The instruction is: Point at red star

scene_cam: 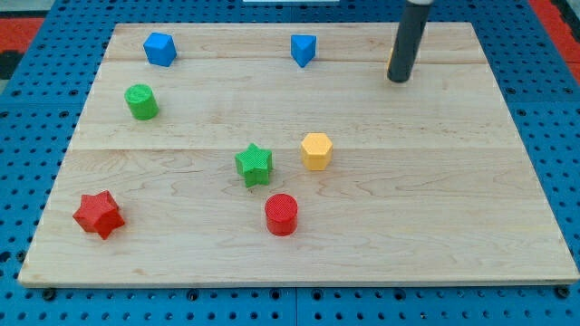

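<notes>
The red star (98,214) lies near the board's bottom left corner. My tip (398,80) rests on the board near the view's top right, far from the red star, with a sliver of a yellow block (391,56) showing behind the rod. No block touches the red star.
A blue cube (159,49) and a green cylinder (141,101) sit at the top left. A blue triangular block (303,50) is at the top centre. A green star (254,164), a yellow hexagon (316,150) and a red cylinder (281,215) cluster mid-board. The wooden board (435,199) lies on blue pegboard.
</notes>
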